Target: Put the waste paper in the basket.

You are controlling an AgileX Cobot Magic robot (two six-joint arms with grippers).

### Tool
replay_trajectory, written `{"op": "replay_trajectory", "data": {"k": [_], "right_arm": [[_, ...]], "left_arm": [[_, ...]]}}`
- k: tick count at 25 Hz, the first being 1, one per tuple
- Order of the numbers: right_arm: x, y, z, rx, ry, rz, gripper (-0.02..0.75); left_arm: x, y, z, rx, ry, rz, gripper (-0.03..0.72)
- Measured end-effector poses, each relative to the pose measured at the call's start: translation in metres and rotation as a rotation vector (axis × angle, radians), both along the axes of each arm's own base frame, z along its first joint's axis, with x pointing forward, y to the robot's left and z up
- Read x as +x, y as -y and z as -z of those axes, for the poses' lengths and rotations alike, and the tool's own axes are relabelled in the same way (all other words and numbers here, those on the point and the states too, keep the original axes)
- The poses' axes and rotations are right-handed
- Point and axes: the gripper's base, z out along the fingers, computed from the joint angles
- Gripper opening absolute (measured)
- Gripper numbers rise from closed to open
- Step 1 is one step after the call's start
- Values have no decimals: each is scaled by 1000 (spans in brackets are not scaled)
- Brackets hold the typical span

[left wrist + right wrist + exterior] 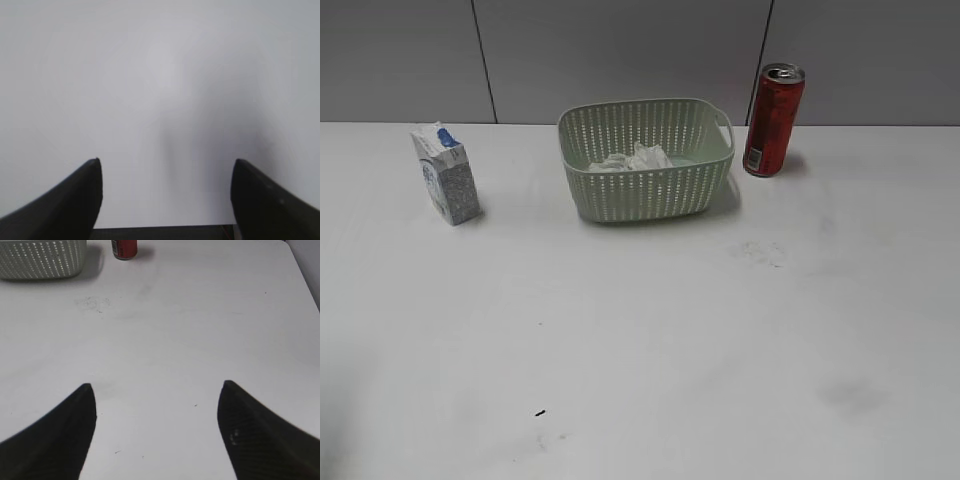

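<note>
The crumpled white tissue-paper wads [632,159] lie inside the pale green, slot-sided plastic basket [650,190], bunched toward its far wall, soft and wrinkled against the rigid perforated plastic; how many wads are in there cannot be counted through the rim, but no loose paper shows anywhere on the white table [640,340], so the task looks finished or nearly so. The basket is rectangular with rounded corners and a handle hole at its 3 o'clock end, and it sits toward the 12 o'clock edge of the table, near the grey panelled wall. Just beside it at 3 o'clock stands a tall red metal drink can [774,119], upright and apart from the basket; well off at 9 o'clock stands a small white-and-blue printed carton [446,173], upright and slightly turned. Neither arm appears in the exterior view, which suggests both are clear of the work. The left gripper [165,172] hangs over bare, blurred table with its dark fingers spread wide and nothing between them. The right gripper [157,395] is likewise spread and empty, looking across the scuffed tabletop at the basket's corner and the can's base at 11 o'clock.
</note>
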Motion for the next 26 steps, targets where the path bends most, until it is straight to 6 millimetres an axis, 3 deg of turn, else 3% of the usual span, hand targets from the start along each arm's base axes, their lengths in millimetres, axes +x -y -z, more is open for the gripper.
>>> {"op": "replay_trajectory", "data": {"k": [8, 16, 26], "right_arm": [[0, 0, 0, -1, 0, 0, 572], [0, 0, 0, -1, 0, 0, 572], [0, 0, 0, 0, 0, 0, 572]], "left_arm": [[-71, -5, 17, -35, 117, -38, 590], [-111, -9, -7, -73, 407, -47, 590], [-153, -13, -17, -103, 678, -42, 590]]}}
